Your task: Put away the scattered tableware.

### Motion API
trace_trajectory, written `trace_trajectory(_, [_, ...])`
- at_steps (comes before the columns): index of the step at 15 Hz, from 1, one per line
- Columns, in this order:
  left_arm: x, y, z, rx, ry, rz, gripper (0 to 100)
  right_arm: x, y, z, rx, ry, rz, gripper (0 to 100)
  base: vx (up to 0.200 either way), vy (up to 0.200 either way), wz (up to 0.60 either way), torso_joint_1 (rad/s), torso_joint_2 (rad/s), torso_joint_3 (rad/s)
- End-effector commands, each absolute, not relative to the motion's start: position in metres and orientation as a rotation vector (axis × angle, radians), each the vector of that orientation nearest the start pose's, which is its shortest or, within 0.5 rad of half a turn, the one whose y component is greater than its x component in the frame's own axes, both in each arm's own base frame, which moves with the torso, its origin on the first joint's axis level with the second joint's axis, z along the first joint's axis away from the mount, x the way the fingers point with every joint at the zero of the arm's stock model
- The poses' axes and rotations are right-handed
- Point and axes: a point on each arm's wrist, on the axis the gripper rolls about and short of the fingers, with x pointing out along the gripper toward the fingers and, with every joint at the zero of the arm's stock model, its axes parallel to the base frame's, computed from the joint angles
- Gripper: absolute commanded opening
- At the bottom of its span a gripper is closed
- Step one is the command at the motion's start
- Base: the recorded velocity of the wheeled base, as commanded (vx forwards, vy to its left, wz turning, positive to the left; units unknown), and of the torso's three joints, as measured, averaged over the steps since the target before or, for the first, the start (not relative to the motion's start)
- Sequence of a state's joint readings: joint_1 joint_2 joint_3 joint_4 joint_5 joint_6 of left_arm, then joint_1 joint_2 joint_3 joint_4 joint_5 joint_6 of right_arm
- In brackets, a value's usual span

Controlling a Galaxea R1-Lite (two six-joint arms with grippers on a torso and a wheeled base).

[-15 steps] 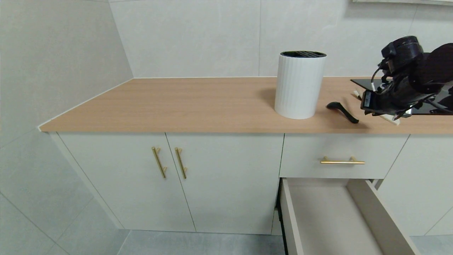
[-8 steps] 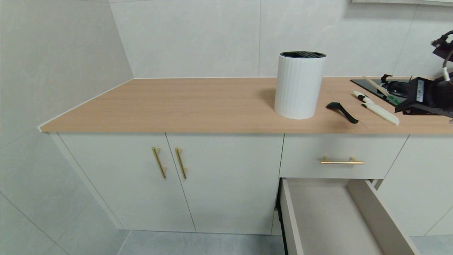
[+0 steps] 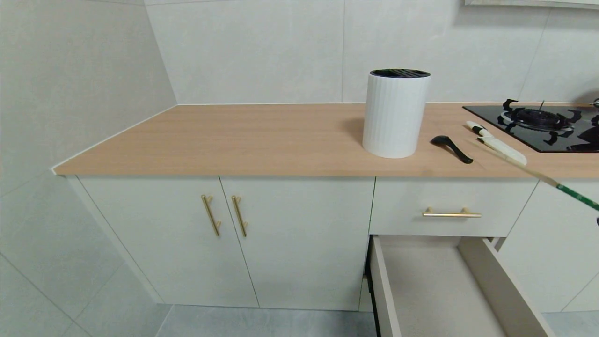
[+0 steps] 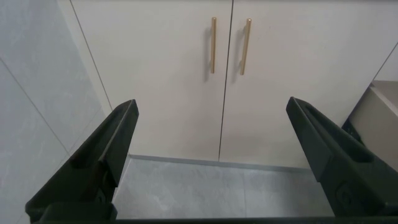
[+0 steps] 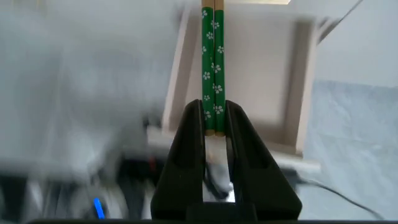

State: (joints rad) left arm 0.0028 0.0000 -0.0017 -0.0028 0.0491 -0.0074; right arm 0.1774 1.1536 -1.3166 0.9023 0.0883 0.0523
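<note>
My right gripper (image 5: 214, 121) is shut on a pair of wooden chopsticks (image 5: 213, 56) with green flowered ends; they point toward the open drawer (image 5: 297, 87). In the head view the chopsticks (image 3: 533, 174) slant across the counter's front edge at the far right. A black spoon (image 3: 451, 147) and a white knife (image 3: 498, 143) lie on the wooden counter (image 3: 257, 140), right of a white ribbed utensil holder (image 3: 396, 114). The open drawer (image 3: 433, 285) juts out below them. My left gripper (image 4: 214, 155) is open, low in front of the cupboard doors (image 4: 230, 87).
A black gas hob (image 3: 538, 122) sits on the counter at the far right. A shut drawer with a gold handle (image 3: 451, 214) is above the open one. Tiled walls close the counter's back and left side.
My right arm has drawn off the counter to the right and left the head view, carrying the chopsticks. The spoon and knife have stayed put.
</note>
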Motion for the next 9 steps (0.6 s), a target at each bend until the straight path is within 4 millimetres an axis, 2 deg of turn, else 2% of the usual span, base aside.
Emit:
trace_trajectory(1, [-0.023, 0.001, 0.076, -0.008, -0.005, 0.052, 100, 0.091, 0.023, 0.299, -0.022, 0.776, 0.291, 0, 0.000, 0.000, 0.00, 0.000, 0.00, 0.000])
trace_trajectory(4, [-0.023, 0.001, 0.076, -0.008, -0.005, 0.052, 100, 0.117, 0.038, 0.272, -0.085, 1.026, 0.324, 0, 0.000, 0.000, 0.00, 0.000, 0.00, 0.000])
trace_trajectory(5, [-0.023, 0.001, 0.076, -0.008, -0.005, 0.052, 100, 0.121, 0.039, 0.269, -0.088, 1.046, 0.324, 0, 0.000, 0.000, 0.00, 0.000, 0.00, 0.000])
trace_trajectory(6, [-0.023, 0.001, 0.076, -0.008, -0.005, 0.054, 100, 0.146, 0.047, 0.249, -0.100, 1.173, 0.313, 0, 0.000, 0.000, 0.00, 0.000, 0.00, 0.000])
trace_trajectory(9, [-0.023, 0.001, 0.076, -0.008, -0.005, 0.052, 100, 0.180, 0.057, 0.219, -0.113, 1.338, 0.294, 0, 0.000, 0.000, 0.00, 0.000, 0.00, 0.000])
